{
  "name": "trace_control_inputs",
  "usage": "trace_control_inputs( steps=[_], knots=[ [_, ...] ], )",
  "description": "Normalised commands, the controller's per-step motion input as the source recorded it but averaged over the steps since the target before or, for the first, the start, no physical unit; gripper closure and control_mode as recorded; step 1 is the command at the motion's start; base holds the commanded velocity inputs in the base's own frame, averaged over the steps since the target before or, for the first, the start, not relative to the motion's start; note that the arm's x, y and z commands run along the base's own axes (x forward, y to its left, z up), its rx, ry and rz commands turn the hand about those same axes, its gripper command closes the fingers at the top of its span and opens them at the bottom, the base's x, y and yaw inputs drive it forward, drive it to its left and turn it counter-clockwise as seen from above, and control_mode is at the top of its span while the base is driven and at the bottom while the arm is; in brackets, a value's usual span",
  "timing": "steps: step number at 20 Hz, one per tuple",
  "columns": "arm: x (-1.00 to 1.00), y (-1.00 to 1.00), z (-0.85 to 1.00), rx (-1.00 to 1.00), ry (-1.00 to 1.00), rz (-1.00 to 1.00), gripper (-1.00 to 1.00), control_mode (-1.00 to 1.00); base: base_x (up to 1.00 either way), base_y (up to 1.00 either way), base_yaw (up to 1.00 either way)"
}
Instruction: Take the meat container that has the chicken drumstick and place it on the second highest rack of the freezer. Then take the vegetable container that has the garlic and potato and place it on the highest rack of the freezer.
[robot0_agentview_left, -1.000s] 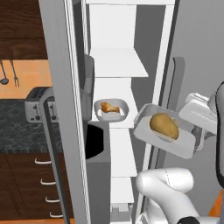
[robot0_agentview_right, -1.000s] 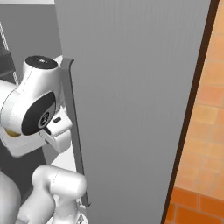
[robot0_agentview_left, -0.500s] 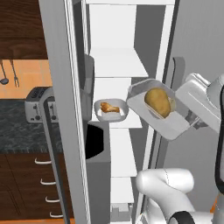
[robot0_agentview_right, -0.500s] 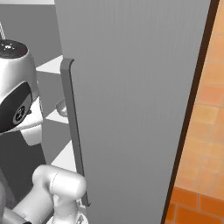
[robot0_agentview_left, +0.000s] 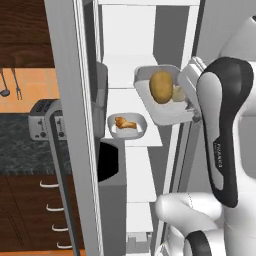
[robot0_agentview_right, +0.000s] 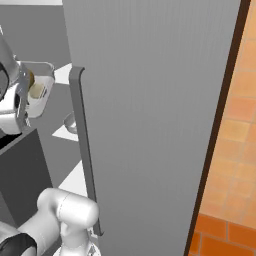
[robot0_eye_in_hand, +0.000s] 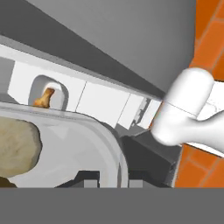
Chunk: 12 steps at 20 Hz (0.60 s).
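Observation:
My gripper (robot0_agentview_left: 192, 107) is shut on the right rim of the vegetable container (robot0_agentview_left: 167, 112), a white tray held nearly level in front of the open freezer (robot0_agentview_left: 150, 30). The potato (robot0_agentview_left: 161, 86) and the garlic (robot0_agentview_left: 178, 93) lie in it. It hangs at the height of a white rack (robot0_agentview_left: 120, 75). One rack lower (robot0_agentview_left: 150, 140) stands the meat container (robot0_agentview_left: 142, 125) with the chicken drumstick (robot0_agentview_left: 125, 122). In the hand view my gripper (robot0_eye_in_hand: 116, 177) clamps the tray rim (robot0_eye_in_hand: 111, 144), the garlic (robot0_eye_in_hand: 15, 146) is at left, and the drumstick (robot0_eye_in_hand: 43, 98) lies beyond.
The grey freezer door (robot0_agentview_right: 150, 100) with its long handle (robot0_agentview_right: 82, 150) stands open on the right, close to my arm (robot0_agentview_left: 222, 125). Left of the freezer a toaster (robot0_agentview_left: 42, 120) sits on a dark counter above drawers (robot0_agentview_left: 50, 210). A black block (robot0_agentview_left: 107, 160) sits below the meat container.
The gripper has carried the vegetable container up and in toward the freezer. The tray was tilted and is now nearly level. The meat container has stayed put.

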Motion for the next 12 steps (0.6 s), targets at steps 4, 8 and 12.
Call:
trace_control_inputs(
  steps=[4, 8, 12],
  knots=[
    [0.94, 0.23, 0.08, 0.01, 0.0, -0.18, 1.0, -1.0, 0.0, 0.0, 0.0],
    [0.94, 0.01, 0.0, 0.0, 0.0, -0.11, 1.0, -1.0, 0.0, 0.0, 0.0],
    [0.88, 0.0, -0.03, 0.0, 0.0, -0.05, 1.0, -1.0, 0.0, 0.0, 0.0]
  ],
)
